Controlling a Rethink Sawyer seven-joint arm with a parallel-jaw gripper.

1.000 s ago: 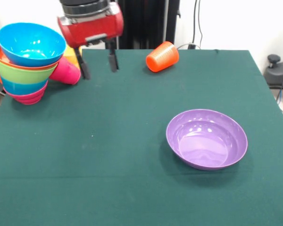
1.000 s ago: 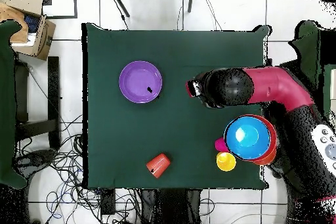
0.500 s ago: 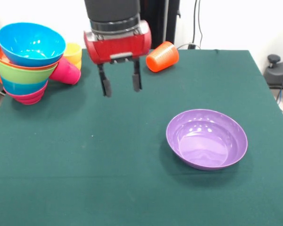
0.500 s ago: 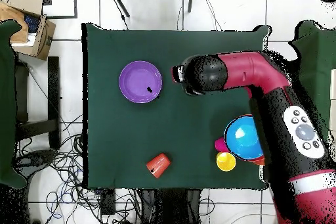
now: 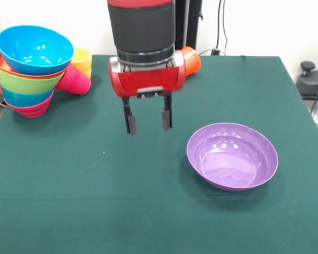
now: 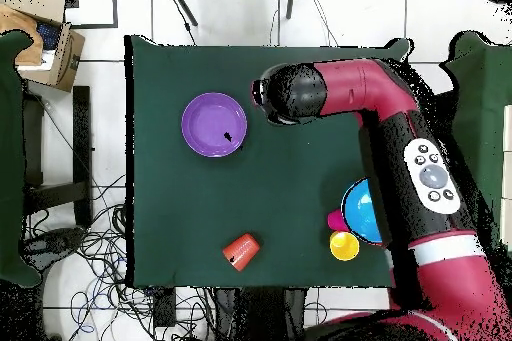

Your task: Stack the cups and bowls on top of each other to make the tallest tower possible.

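Just beside the purple bowl (image 5: 232, 155), on the tower's side, the gripper (image 5: 147, 118) is held above the green table (image 5: 95, 201) with its fingers spread wide and empty, while the tower (image 5: 29, 69) and cups are seen well apart from that bowl.

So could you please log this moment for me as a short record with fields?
gripper: open, empty, above bare cloth beside the purple bowl
purple bowl: upright, alone on the table
tower: nested bowls, blue bowl on top, at a table corner
orange cup: on its side near the table edge
yellow cup: upright beside the tower
pink cup: on its side against the tower
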